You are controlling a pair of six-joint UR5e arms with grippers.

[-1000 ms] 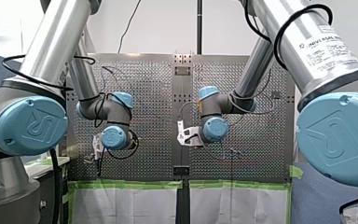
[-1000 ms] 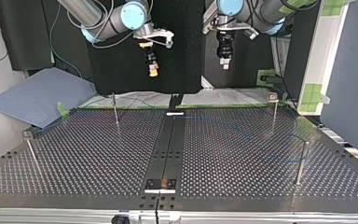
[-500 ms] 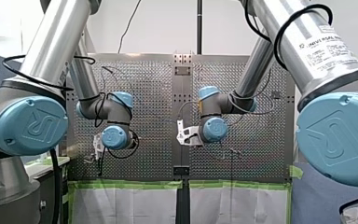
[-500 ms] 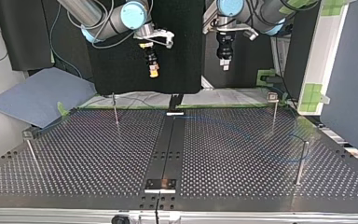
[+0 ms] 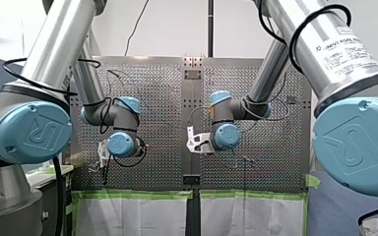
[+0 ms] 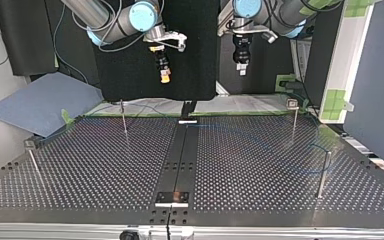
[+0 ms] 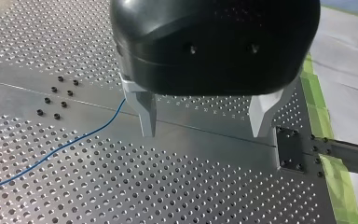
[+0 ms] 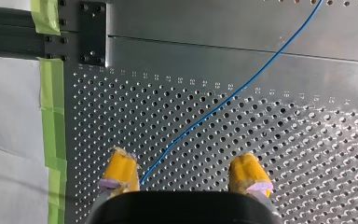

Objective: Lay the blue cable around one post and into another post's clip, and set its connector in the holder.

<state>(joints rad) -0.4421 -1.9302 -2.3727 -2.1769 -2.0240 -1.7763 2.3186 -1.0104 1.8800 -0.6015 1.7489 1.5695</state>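
Right gripper hangs spread and empty above the blue cable, which lies slack on the perforated table and passes close to one yellow pad. I'd come straight down, centre the thin, glossy strand and pinch gently. Left gripper, metal fingers parted, holds nothing. Slim posts stand well apart.

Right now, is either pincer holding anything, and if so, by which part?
Nothing is held. My left pincer and my right pincer are both open; the blue cable lies loose on the table below them.
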